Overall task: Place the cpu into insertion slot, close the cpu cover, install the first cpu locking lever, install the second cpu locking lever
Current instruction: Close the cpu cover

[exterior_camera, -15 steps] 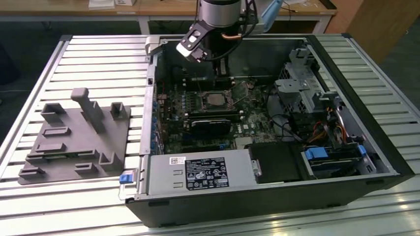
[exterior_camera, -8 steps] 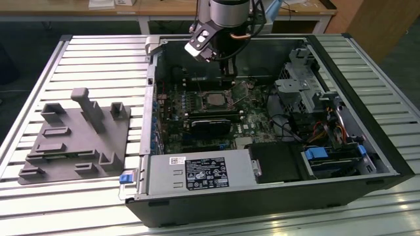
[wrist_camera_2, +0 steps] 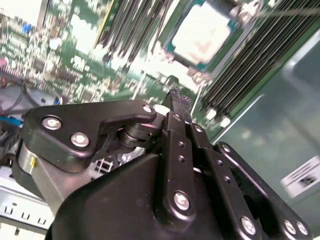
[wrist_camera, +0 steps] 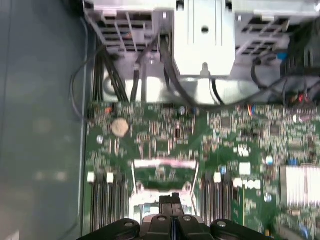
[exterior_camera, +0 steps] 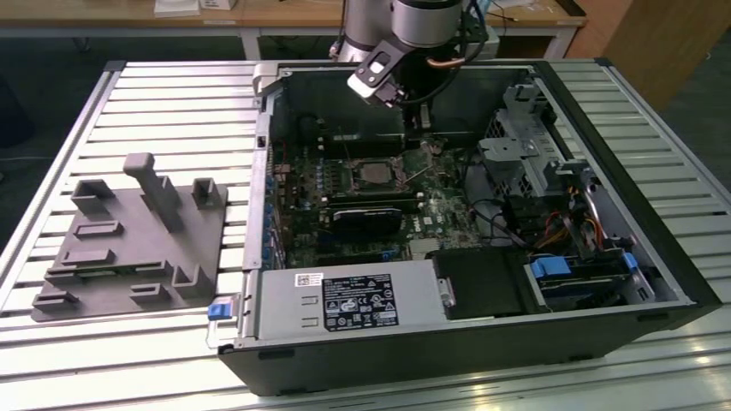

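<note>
Nearest me, the open computer case (exterior_camera: 457,360) lies on the slatted metal surface (exterior_camera: 171,111), with its labelled power supply (exterior_camera: 342,304) at the front edge. A grey moulded fixture (exterior_camera: 126,248) sits beside the case, on the exterior view's left. Further in, on the green motherboard (exterior_camera: 446,218), the cpu (exterior_camera: 374,175) lies flat in the insertion slot (exterior_camera: 347,175), and its silver top shows in the second wrist view. Beyond it the arm (exterior_camera: 406,26) reaches down into the case. Its jaws are pressed together with nothing between them, hanging above the board near the slot and clear of the cpu. Wooden desks (exterior_camera: 286,13) stand behind.
</note>
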You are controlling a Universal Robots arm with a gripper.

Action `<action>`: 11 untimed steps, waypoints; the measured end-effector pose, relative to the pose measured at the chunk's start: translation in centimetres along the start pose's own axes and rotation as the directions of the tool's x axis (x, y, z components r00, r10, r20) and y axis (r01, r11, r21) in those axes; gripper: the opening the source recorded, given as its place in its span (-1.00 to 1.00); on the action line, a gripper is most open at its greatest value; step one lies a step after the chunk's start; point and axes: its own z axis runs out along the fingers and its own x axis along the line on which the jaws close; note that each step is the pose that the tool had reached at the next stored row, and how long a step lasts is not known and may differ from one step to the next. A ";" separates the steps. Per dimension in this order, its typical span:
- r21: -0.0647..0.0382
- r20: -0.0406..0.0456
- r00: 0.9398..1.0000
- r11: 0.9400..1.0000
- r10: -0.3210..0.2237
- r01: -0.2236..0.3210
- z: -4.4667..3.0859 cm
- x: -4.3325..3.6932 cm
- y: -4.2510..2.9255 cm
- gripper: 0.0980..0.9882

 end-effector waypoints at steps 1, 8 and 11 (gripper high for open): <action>0.000 0.000 1.000 1.000 0.000 0.000 0.03 0.00 0.44 -0.98; 0.000 0.000 1.000 1.000 0.000 0.000 0.21 0.01 3.20 -0.98; 0.000 0.000 1.000 1.000 0.000 0.000 0.29 0.01 4.07 -0.98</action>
